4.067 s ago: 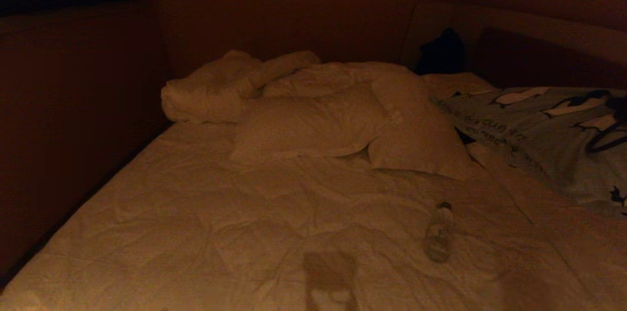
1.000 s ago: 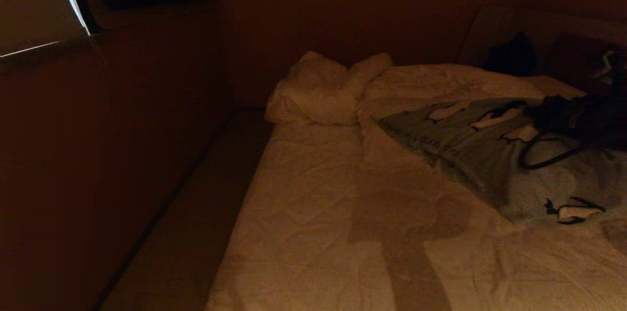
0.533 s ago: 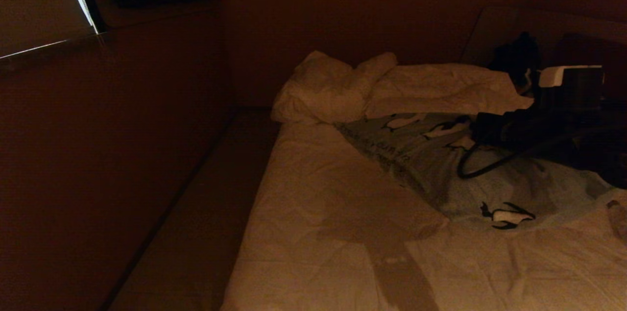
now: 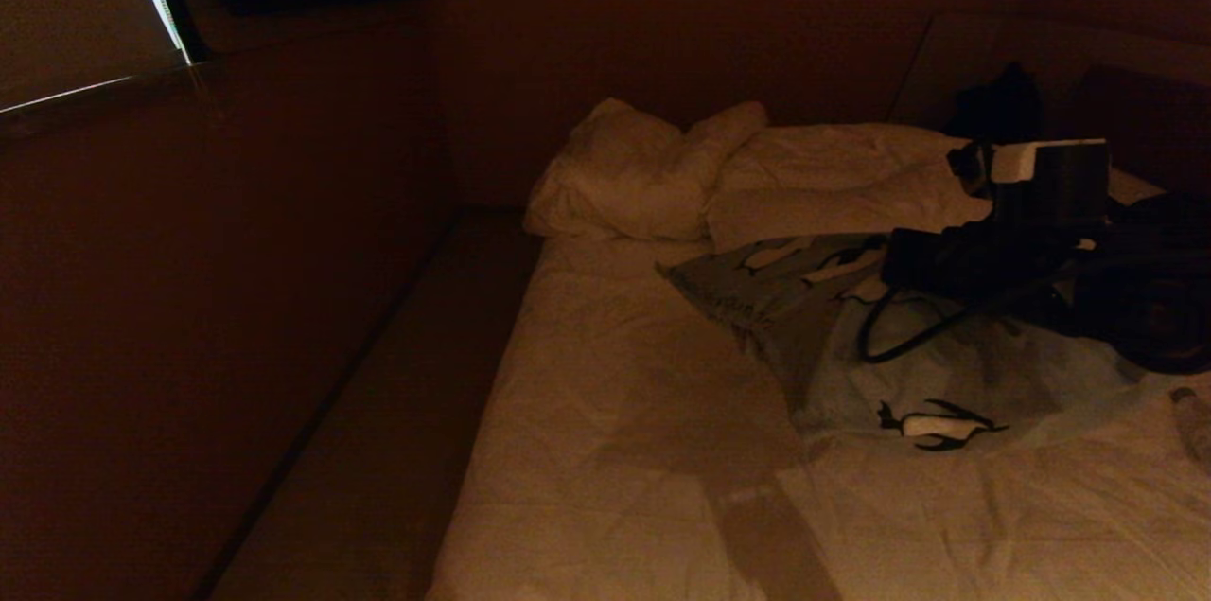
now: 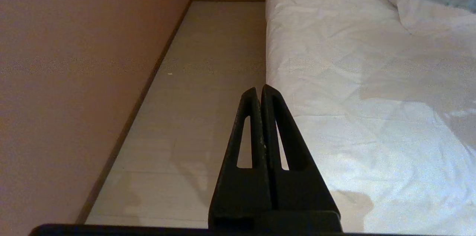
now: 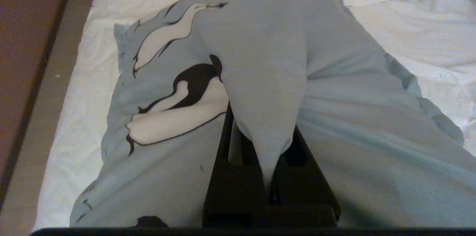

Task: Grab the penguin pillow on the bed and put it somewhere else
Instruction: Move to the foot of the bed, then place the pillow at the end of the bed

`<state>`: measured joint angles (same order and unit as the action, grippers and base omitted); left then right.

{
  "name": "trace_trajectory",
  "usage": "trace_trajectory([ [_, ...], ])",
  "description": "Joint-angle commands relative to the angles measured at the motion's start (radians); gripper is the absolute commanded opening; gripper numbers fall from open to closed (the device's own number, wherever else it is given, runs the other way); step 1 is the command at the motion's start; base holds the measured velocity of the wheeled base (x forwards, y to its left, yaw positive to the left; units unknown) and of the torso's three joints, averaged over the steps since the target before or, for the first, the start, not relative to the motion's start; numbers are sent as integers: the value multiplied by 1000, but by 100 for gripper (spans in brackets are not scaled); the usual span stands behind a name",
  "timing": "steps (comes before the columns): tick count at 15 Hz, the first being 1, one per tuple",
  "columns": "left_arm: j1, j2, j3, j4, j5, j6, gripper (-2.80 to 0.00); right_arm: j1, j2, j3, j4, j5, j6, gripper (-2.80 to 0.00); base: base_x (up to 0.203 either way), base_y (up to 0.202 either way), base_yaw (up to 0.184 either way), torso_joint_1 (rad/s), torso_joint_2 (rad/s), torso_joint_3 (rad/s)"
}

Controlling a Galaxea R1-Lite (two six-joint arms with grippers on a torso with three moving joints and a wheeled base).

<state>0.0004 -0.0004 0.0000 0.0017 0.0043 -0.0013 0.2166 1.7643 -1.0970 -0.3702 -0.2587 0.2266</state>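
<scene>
Beige floor strip runs along the bed's left edge; left pincer is parked above that edge, fingers pressed together, gripping nothing. White pillows are bunched at the bed's far end. Penguin pillow lies across the bed's right half, its near end on the sheet. Right pincer sits over the pillow's middle, clamped on a pulled-up fold of its grey-blue fabric. Small bottle lies at the far right.
</scene>
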Motion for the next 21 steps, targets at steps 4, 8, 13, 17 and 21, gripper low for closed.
trace_trajectory([
  [4,1,0,0,0,0,0,-280,103,102,-46,-4,-201,30,-280,0,0,0,0,0,0],
  [8,0,0,0,0,0,0,-280,184,138,-51,-6,-235,51,-280,0,0,0,0,0,0],
  [13,0,0,0,0,0,0,-280,201,183,-171,-7,-109,26,-280,0,0,0,0,0,0],
  [17,1,0,0,0,0,0,-280,201,191,-199,-9,242,-55,-280,0,0,0,0,0,0],
  [21,1,0,0,0,0,1,-280,185,316,-264,-9,466,-156,-280,0,0,0,0,0,0],
])
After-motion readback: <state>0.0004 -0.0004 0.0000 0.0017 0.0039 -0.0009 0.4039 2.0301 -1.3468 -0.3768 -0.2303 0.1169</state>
